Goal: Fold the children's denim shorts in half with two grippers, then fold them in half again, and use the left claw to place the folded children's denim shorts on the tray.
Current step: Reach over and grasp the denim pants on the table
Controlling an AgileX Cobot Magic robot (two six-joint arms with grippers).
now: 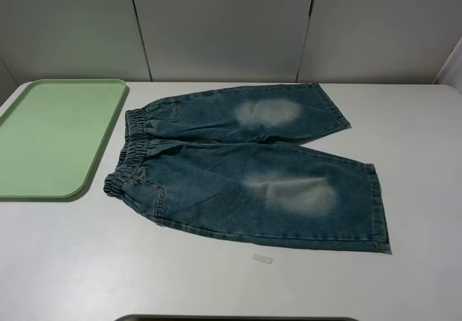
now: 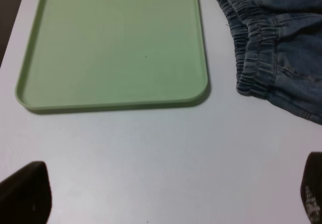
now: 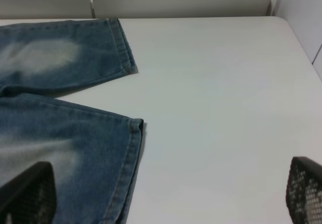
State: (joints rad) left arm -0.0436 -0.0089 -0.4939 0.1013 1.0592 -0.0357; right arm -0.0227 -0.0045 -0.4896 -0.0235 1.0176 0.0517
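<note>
Though faded, denim shorts (image 1: 245, 164) seemingly flat

Only the tips show: the left end effector (image 2: 161, 196) has two dark, blunt, rounded fingers (image 2: 25, 191), one faintly flecked with pale specks, while the right end effector (image 3: 161, 196) has black fingers (image 3: 30, 196) whose pads carry a fine grid of dots.

Tray (image 1: 58, 137) corner off the left edge; left pincer (image 2: 169, 191) and right pincer (image 3: 167, 191) just fingertip slivers.
</note>
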